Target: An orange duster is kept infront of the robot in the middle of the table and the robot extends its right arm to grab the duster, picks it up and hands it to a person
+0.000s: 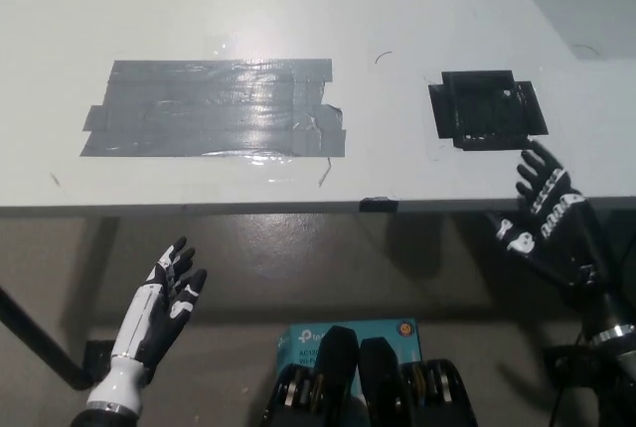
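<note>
Near the table (298, 10) edge, right hand (550, 228) and left hand (164, 298) hang empty, fingers spread.

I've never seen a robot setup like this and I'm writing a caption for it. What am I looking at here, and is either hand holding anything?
This is one view, taken from a camera on a humanoid robot's head, looking steeply down. The white left hand rests low, below the table's front edge, open and empty. The black right hand is at that edge, also open and empty. On the white table lie a patch of grey tape and a smaller patch of black tape. No orange duster shows anywhere in the picture.
</note>
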`<state>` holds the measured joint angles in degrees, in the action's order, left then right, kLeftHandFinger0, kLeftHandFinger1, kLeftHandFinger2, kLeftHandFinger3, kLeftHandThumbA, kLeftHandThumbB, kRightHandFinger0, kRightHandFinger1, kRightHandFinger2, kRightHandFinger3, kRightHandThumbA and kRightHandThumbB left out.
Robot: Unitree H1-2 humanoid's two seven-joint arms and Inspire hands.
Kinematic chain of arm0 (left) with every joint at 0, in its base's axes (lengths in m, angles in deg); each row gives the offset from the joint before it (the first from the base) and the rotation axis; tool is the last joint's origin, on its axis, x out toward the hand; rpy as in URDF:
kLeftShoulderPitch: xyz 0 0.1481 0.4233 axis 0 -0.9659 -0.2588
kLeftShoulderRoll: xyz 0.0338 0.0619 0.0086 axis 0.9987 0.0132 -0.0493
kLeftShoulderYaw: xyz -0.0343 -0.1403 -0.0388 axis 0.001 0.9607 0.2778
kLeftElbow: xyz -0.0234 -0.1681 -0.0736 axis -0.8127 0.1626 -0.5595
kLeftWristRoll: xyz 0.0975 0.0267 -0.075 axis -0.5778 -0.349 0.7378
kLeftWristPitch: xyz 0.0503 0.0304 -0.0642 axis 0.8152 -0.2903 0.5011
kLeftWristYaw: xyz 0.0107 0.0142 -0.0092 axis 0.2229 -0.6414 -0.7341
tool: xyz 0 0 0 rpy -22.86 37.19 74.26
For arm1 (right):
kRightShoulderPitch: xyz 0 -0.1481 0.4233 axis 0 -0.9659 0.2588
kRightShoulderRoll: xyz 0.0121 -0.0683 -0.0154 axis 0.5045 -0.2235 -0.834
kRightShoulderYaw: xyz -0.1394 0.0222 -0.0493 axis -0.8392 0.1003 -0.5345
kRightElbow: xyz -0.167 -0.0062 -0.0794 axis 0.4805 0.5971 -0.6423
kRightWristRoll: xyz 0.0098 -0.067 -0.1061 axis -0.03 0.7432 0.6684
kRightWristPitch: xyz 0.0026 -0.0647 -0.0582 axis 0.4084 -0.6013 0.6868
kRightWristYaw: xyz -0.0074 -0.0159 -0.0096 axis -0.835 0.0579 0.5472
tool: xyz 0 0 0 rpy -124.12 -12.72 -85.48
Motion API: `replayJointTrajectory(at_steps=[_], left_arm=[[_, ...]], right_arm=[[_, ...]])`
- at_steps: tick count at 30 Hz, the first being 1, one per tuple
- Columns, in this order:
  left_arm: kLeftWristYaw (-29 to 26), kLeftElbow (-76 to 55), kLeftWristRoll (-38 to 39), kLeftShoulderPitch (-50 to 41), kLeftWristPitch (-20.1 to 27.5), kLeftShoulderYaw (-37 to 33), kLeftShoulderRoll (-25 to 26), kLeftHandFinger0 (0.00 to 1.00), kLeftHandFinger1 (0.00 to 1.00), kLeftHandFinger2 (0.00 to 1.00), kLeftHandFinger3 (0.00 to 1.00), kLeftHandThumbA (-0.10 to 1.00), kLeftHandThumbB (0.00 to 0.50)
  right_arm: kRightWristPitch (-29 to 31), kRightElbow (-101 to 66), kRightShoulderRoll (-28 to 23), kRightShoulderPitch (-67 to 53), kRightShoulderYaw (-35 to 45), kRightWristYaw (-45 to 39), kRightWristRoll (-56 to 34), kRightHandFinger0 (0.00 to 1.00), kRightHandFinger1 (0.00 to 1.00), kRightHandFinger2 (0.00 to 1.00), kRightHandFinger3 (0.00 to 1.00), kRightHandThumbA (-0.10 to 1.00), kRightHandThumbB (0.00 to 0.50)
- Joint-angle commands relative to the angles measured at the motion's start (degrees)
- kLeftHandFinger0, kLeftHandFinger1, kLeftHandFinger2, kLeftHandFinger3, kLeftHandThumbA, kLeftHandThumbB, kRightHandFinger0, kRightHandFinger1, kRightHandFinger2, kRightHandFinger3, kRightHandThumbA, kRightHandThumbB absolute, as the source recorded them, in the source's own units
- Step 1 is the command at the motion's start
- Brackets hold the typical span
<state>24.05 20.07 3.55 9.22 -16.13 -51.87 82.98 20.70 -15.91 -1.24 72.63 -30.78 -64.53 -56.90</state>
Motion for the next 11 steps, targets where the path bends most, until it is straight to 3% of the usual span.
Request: replayJointTrajectory(at_steps=[1, 11], left_arm=[[-0.07, -1.39, -0.87, 2.05, 0.66, -0.05, 1.07, 0.96, 1.0, 1.0, 1.0, 0.72, 0.075], [0.45, -0.95, -0.77, 2.52, 0.47, -0.3, 1.3, 0.96, 1.0, 1.0, 1.0, 0.7, 0.076]], right_arm=[[14.76, 7.45, -3.92, 1.62, -3.97, 5.73, 11.27, 1.0, 1.0, 1.0, 1.0, 0.78, 0.249], [15.34, 11.1, -6.29, 2.68, -6.97, 6.98, 12.66, 1.0, 1.0, 1.0, 1.0, 0.75, 0.24]])
